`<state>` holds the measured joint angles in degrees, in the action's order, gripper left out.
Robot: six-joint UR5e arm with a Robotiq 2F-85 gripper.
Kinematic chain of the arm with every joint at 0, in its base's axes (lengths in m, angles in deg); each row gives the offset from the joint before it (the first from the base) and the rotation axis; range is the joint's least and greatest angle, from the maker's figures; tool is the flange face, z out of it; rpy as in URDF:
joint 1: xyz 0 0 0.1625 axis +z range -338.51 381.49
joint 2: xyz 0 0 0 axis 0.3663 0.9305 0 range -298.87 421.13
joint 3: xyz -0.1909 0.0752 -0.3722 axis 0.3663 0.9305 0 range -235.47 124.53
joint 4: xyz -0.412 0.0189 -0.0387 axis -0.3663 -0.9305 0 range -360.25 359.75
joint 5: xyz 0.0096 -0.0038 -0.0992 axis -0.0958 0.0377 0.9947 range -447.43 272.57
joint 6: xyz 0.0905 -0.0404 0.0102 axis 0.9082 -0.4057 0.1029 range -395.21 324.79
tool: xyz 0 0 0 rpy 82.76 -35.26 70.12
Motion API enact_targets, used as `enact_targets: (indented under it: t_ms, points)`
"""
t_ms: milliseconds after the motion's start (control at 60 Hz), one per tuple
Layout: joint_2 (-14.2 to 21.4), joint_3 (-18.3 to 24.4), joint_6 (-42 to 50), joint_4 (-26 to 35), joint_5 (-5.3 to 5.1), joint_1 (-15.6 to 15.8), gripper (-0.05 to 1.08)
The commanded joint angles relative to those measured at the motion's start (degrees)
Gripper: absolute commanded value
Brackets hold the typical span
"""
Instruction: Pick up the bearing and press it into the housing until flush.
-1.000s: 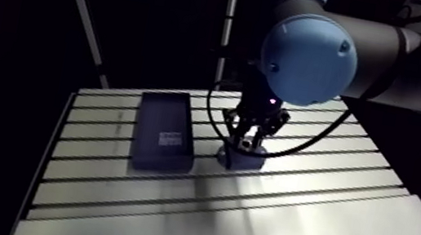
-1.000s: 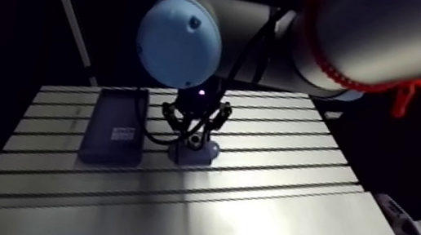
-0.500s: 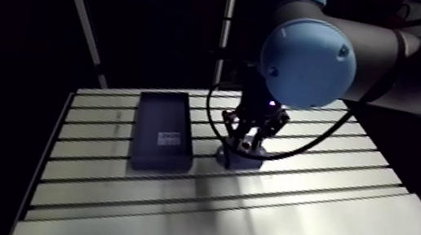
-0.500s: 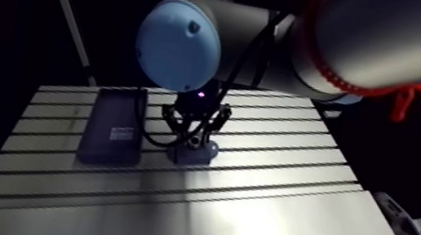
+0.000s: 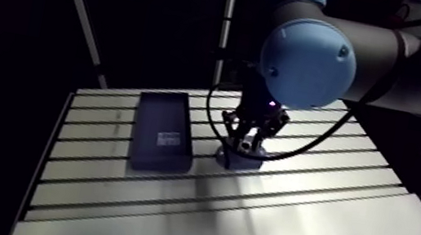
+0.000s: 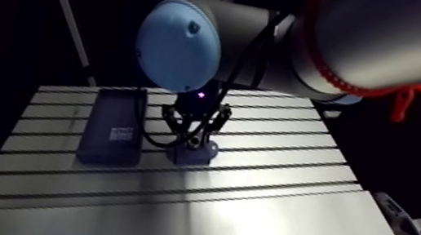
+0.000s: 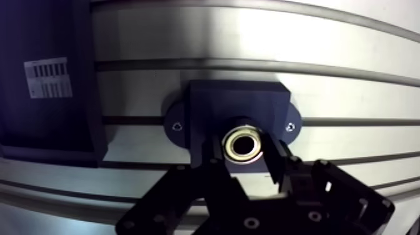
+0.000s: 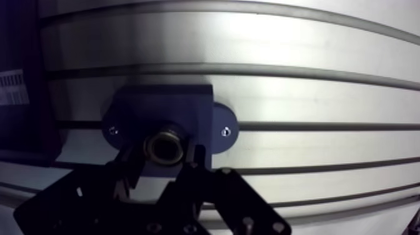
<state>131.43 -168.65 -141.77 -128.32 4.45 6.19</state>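
The hand (image 7: 244,155) was clenched on the bearing (image 7: 244,144), a brass-coloured ring pinched between its two fingers (image 7: 217,161) right at the middle of the dark blue housing (image 7: 237,100). Whether the ring sat in the bore could not be told. The housing stood on the slotted table (image 7: 262,44), and a flat dark box (image 7: 44,119) with a white label lay just beside it.

bearing (image 7: 244,144) between fingers (image 7: 214,157), on housing (image 7: 237,103), box (image 5: 164,130) beside
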Motion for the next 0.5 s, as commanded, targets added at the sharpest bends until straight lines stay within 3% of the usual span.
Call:
enact_targets:
  t_ms: [17, 500]
  points:
    - [-0.03, 0.02, -0.01, 0.04, 0.01, 0.0, 0.71]
    - [-0.04, 0.11, -0.01, 0.04, 0.01, 0.0, 0.71]
